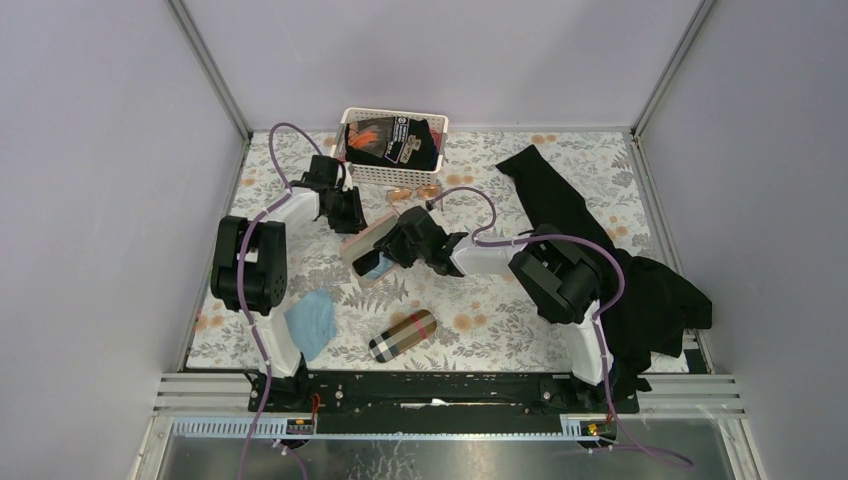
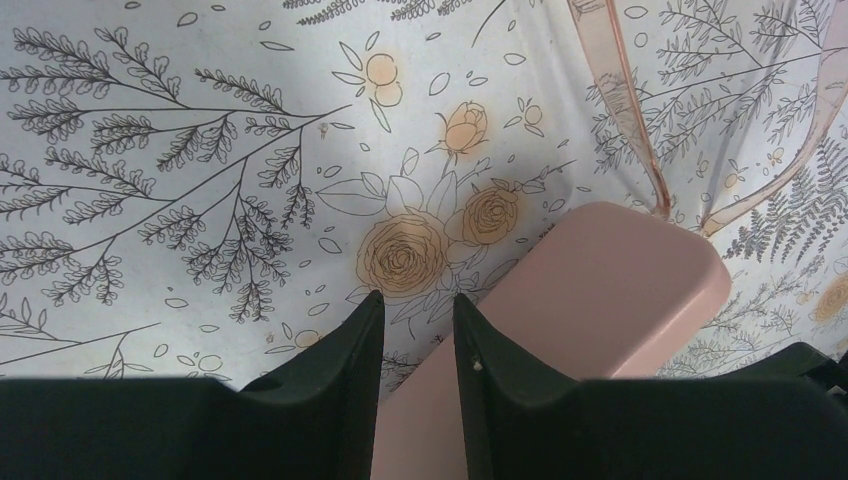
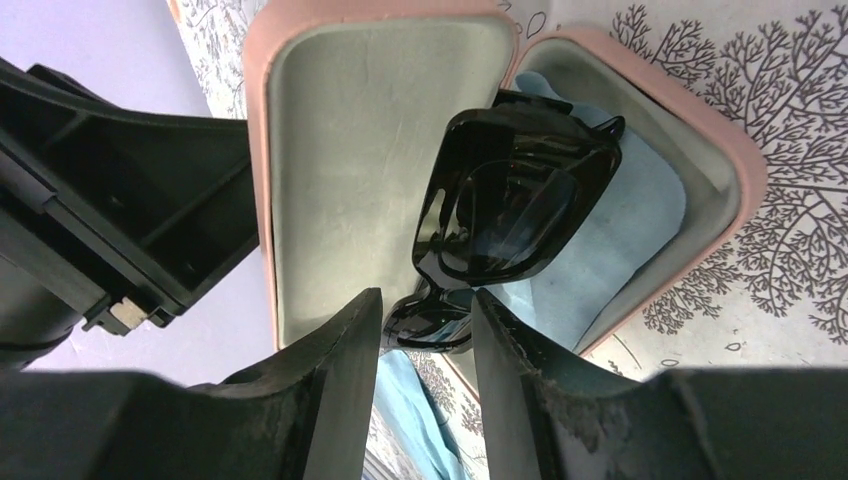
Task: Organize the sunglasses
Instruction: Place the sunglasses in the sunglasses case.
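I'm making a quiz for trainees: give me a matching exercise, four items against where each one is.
1 black sunglasses
2 tinted wire sunglasses
3 plaid case
4 loose blue cloth

A in front of the white basket
B partly inside the open pink case
C near edge, centre
D near edge, left

Pairs: 1-B, 2-A, 3-C, 4-D

Glossy black plastic sunglasses [image 3: 510, 200], matt blue cloth [image 3: 640, 230], pink case [image 3: 340, 150] perhaps felt-lined.

Black sunglasses [image 3: 510, 200], pink case [image 2: 600, 290], blue cloth [image 3: 640, 230], floral tablecloth [image 2: 200, 150].
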### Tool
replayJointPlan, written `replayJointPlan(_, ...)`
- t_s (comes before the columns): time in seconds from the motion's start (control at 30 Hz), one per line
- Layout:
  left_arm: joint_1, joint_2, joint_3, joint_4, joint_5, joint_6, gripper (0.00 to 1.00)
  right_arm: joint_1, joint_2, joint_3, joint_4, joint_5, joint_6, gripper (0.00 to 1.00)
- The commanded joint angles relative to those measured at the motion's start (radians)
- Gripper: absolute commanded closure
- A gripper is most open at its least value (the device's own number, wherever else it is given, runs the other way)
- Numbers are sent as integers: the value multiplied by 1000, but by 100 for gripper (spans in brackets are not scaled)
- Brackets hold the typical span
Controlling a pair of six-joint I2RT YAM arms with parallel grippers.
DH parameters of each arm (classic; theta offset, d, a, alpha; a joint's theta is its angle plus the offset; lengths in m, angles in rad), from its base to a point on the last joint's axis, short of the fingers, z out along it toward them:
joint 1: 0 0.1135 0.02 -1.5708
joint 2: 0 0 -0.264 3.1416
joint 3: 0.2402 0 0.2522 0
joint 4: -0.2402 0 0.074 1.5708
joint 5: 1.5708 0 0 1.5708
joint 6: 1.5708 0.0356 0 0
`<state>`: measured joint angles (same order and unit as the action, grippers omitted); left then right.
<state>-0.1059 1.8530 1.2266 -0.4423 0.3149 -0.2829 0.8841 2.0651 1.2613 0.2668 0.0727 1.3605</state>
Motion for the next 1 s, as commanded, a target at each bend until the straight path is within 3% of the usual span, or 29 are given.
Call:
replayJointPlan(0.0,-3,17,-4,13,18,-15,64,15,26,56,-41,56,47,55)
replayJointPlan(0.33,-3,22,-5,18,29,-19,64,27,72,121,-86,80,59,58)
replayJointPlan(0.73,-5,27,-8,17,42,-19,64,45,5,70,-74,149,22,81)
replayJointPlan(0.97,-5,31,-7,16,44,-18,64,60,-31,43,-64,168,28,84)
